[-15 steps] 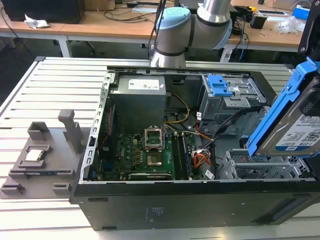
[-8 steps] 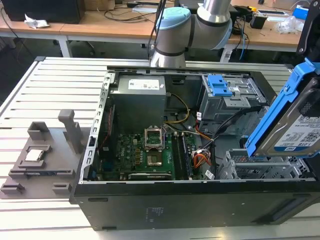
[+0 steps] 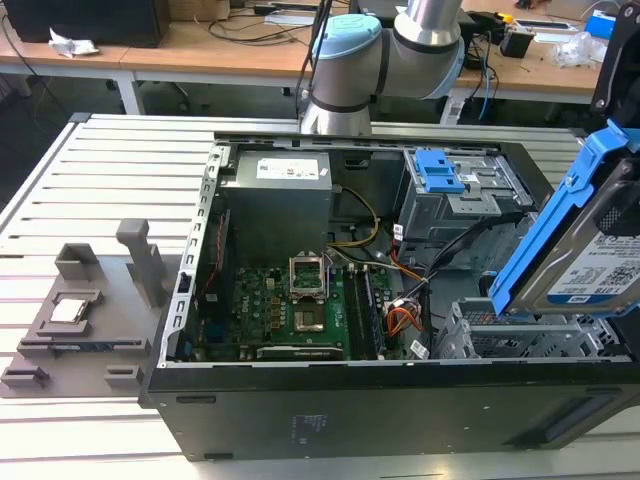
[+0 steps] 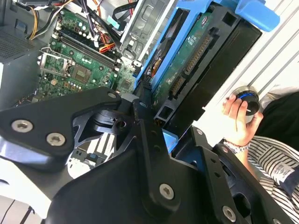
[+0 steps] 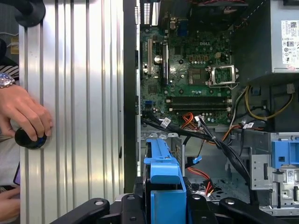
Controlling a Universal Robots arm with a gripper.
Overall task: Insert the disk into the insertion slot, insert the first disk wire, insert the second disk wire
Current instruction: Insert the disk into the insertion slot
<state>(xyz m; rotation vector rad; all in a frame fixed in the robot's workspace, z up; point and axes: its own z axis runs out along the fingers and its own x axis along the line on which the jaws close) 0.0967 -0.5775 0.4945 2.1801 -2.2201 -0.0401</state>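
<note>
Exterior view: one disk (image 3: 590, 262) tilted above one insertion slot (image 3: 520, 338); second wrist view shows fingers (image 4: 147, 135) gripping it.

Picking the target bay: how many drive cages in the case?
2: grey cage with blue latch, far corner on the exterior view's right; low silver perforated cage nearer the camera, just below the tilted disk in that view. More may be hidden.
</note>
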